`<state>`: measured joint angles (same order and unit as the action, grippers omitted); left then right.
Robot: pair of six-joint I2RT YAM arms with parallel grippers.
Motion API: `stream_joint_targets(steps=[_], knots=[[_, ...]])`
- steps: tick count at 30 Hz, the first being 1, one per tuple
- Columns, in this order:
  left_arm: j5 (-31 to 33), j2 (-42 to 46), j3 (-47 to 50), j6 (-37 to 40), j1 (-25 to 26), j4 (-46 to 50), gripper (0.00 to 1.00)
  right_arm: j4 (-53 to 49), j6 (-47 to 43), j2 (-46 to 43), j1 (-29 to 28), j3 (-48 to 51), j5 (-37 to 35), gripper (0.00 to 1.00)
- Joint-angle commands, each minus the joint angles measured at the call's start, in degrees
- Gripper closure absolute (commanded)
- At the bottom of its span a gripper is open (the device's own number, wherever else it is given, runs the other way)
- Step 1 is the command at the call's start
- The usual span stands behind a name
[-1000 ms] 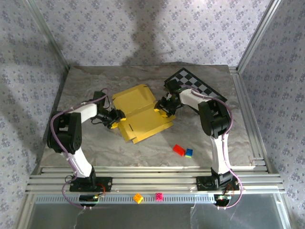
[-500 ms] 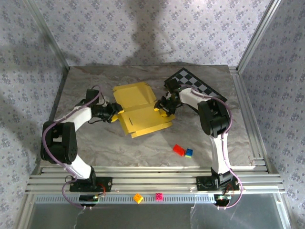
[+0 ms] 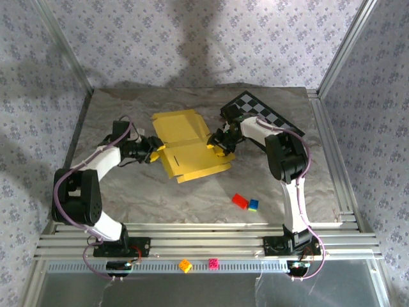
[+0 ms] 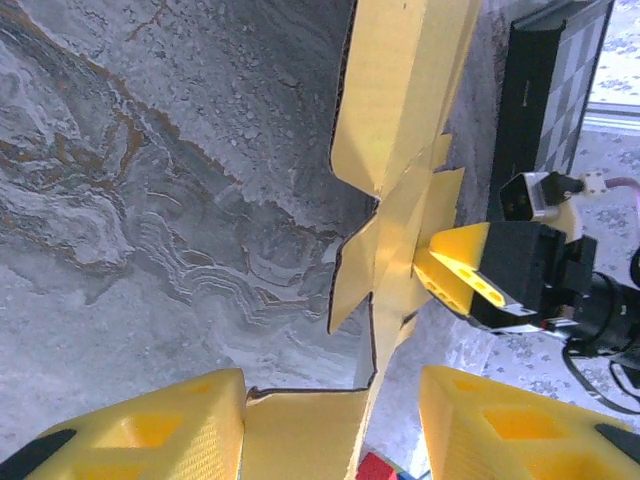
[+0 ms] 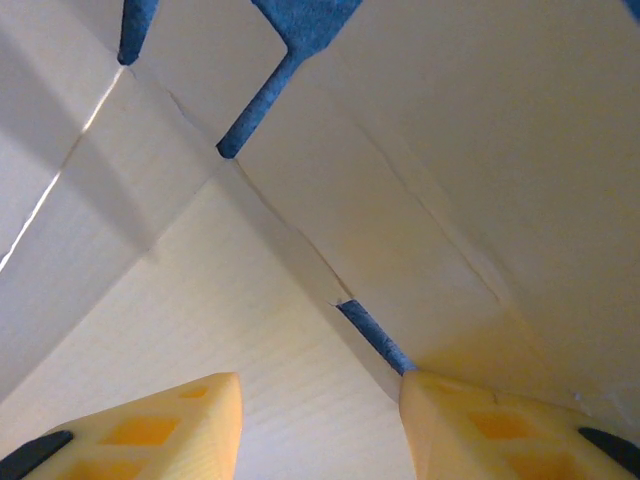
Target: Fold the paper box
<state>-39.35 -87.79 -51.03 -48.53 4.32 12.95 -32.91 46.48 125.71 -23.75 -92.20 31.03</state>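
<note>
1. Paper box (image 3: 189, 148): lies partly folded on the grey marbled table (image 3: 160, 192), left of centre, between the two grippers. Yellow outer face is up in the overhead view. The far panel is raised a little, and the near panel lies flatter.

2. Left gripper (image 3: 155, 148): sits at the box's left edge, raised above the table. In the left wrist view its yellow fingers (image 4: 140, 432) are spread wide. A yellow flap of the box reaches into the gap, its edge just beside the left-hand finger. Nothing is pinched.

3. Right gripper (image 3: 216, 142): sits at the box's right edge. In the right wrist view its fingers (image 5: 135, 430) stand well apart, facing the pale inner face of the cardboard, which is creased and cut with narrow slots (the slots read blue here). In the left wrist view one yellow finger tip of this gripper touches a folded flap. Whether any cardboard is gripped cannot be told.

4. Other items: a black-and-grey checkerboard mat (image 3: 267, 118) lies at the far right, just behind the right gripper. A red brick (image 3: 239, 201) and a blue brick (image 3: 254, 204) touch each other near the right arm, well apart from the box. A yellow brick (image 3: 185, 265) and a pink brick (image 3: 213, 263) rest on the front rail.
</note>
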Motion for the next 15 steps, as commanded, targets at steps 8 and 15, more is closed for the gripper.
stream_joint_targets(steps=[8, 15], knots=[[-2.39, 4.62, 1.81, -5.49, -0.33, -5.13, 0.52, -4.46, -1.73, 4.06, 0.67, -0.79, -2.09, 0.51], [-2.40, 6.43, 2.32, -7.10, -0.31, -5.59, 0.52, -4.88, -1.93, 4.49, 1.02, -1.22, -2.03, 0.51]])
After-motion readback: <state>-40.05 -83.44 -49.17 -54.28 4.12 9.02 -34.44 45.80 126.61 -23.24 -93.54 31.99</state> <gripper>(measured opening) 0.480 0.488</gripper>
